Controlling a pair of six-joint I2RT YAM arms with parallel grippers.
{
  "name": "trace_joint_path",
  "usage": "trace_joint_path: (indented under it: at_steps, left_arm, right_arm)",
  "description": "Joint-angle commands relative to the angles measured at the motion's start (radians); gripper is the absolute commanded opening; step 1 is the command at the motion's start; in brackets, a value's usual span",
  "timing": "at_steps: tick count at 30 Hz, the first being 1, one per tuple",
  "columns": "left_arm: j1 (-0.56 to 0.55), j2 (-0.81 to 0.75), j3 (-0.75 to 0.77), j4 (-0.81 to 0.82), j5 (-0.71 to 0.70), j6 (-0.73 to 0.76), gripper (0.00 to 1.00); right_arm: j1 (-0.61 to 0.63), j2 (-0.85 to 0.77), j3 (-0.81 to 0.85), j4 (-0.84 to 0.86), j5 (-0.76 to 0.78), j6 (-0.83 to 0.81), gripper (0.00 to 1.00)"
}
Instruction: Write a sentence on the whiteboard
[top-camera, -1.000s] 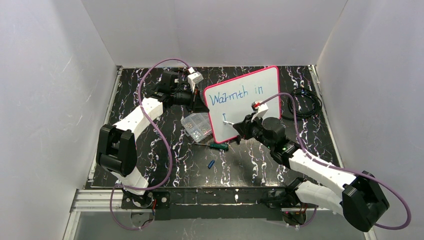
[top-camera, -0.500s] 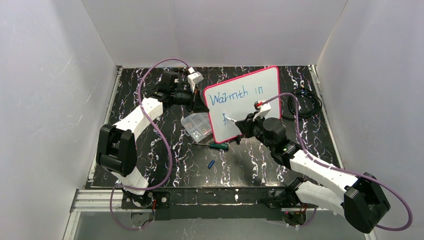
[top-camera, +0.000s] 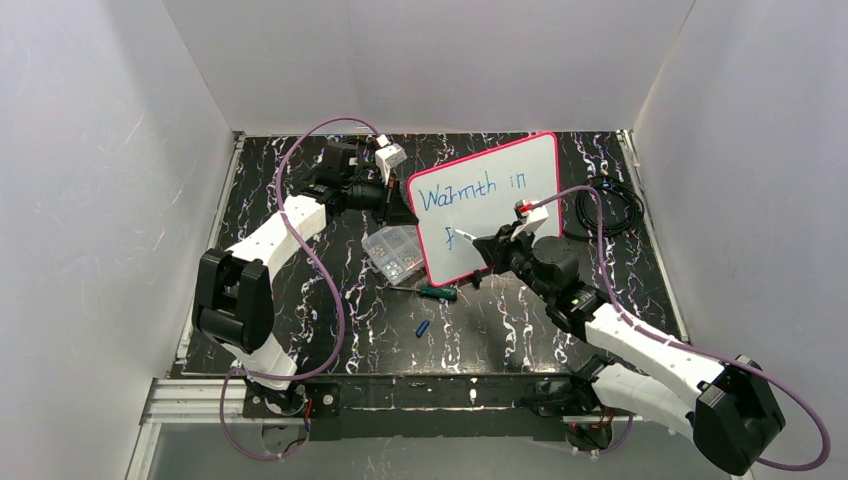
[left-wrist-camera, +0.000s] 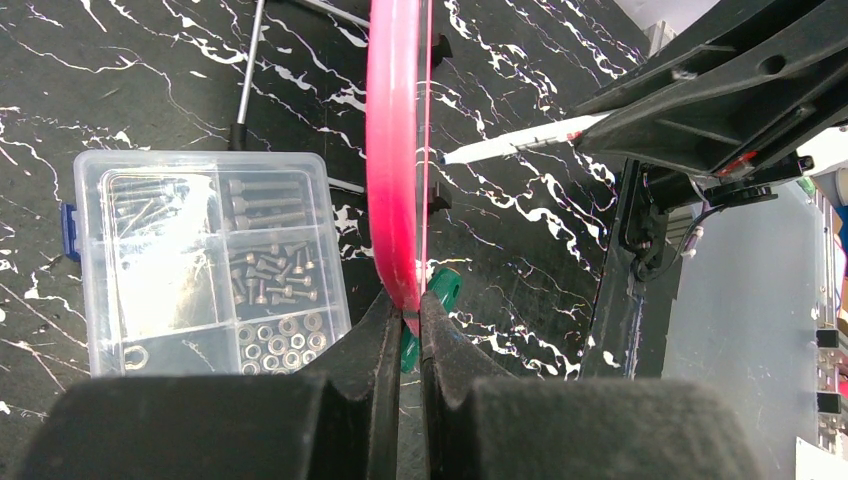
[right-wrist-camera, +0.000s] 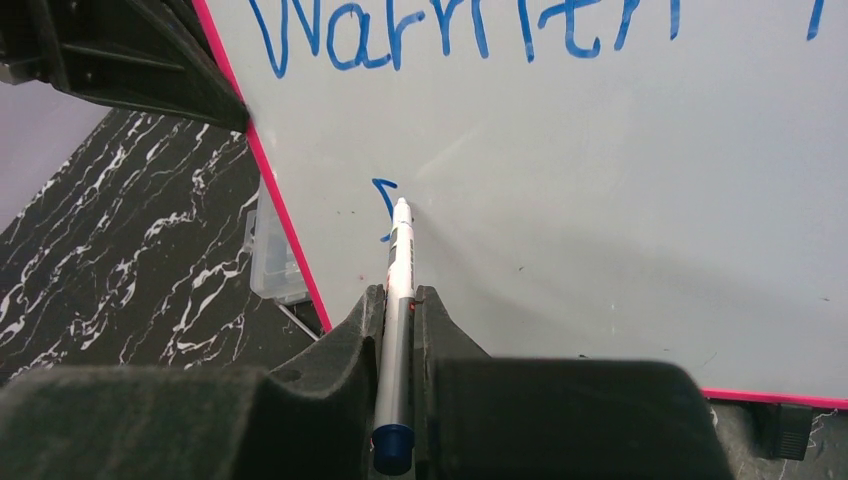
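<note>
The right end effector (right-wrist-camera: 398, 295) is pressed together on a marker (right-wrist-camera: 401, 255), pinching the barrel about midway. The marker's long axis runs straight out along the fingers, its tip at the first blue stroke of the second line; I cannot tell whether it touches. The barrel looks light, stiff and smooth, so it could slide back under pressure, and a hold nearer the tip would likely steady it.

The left end effector (left-wrist-camera: 403, 312) is clamped on the pink rim at the left short end of the whiteboard (left-wrist-camera: 396, 150). The board seems thin, rigid and light with a slick face. Held at one end only, it may swing away from the pen's push, so the rim is the sensible place to hold it, clear of the writing.

The board stands raised on a long edge toward the far edge of the surface, about midway across. Its length runs left to right and its face is turned to the right arm. The sentence (top-camera: 470, 190) reads "Warmth in" so far. A clear box of screws (left-wrist-camera: 205, 260) sits just beside the board's left end.
</note>
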Motion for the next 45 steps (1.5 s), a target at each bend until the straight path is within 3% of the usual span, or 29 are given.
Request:
trace_joint_path:
  at_steps: [1, 27, 45]
  left_arm:
    - [-0.011, -0.069, 0.035, -0.012, 0.057, 0.015, 0.0]
    - [-0.012, -0.069, 0.036, -0.012, 0.058, 0.013, 0.0]
    - [-0.011, -0.07, 0.037, -0.012, 0.058, 0.013, 0.0]
  right_arm:
    - [-0.001, -0.025, 0.006, 0.045, 0.008, -0.007, 0.01]
    - [-0.001, 0.004, -0.002, 0.017, 0.101, -0.028, 0.01]
    - [0.0, 0.013, -0.053, -0.04, 0.062, -0.005, 0.01]
